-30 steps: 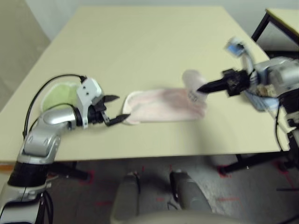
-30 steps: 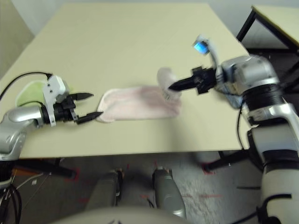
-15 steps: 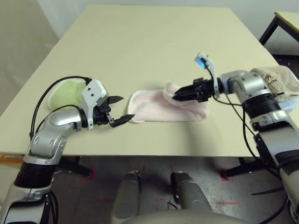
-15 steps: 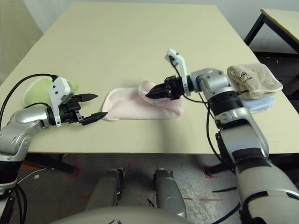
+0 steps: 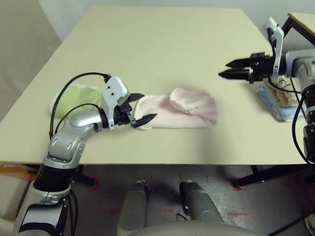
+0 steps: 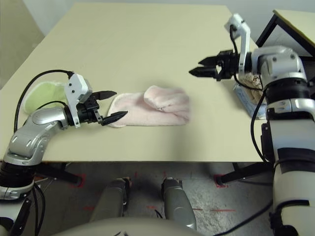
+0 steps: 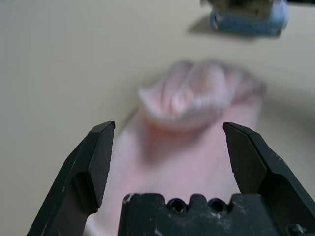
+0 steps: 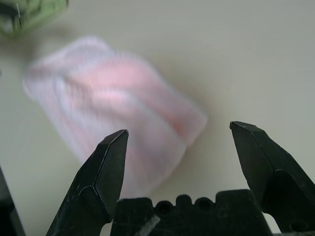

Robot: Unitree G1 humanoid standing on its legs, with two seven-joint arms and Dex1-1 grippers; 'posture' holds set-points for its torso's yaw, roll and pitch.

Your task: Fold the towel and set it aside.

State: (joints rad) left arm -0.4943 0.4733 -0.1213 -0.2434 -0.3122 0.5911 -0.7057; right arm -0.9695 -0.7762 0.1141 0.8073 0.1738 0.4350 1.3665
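Note:
The pale pink towel (image 5: 179, 110) lies across the table's near middle, its right end doubled over into a puffy fold (image 5: 193, 100). My left gripper (image 5: 148, 106) is open, its fingers straddling the towel's left end well above the cloth, with nothing gripped; the left wrist view shows the towel (image 7: 197, 98) beyond the open left gripper (image 7: 167, 129). My right gripper (image 5: 224, 69) hovers open and empty, well right of and beyond the towel. In the right wrist view the towel (image 8: 118, 93) lies ahead of the open right gripper (image 8: 179, 130).
A lime-green folded towel (image 5: 76, 98) lies at the left behind my left forearm. A beige towel on a light blue one (image 5: 280, 93) sits at the table's right edge under my right arm. The tan table (image 5: 147, 39) stretches bare beyond the towel.
My right gripper opened, left the towel's right end folded over the middle, and drew back up and to the right. My left gripper moved right, over the towel's left end.

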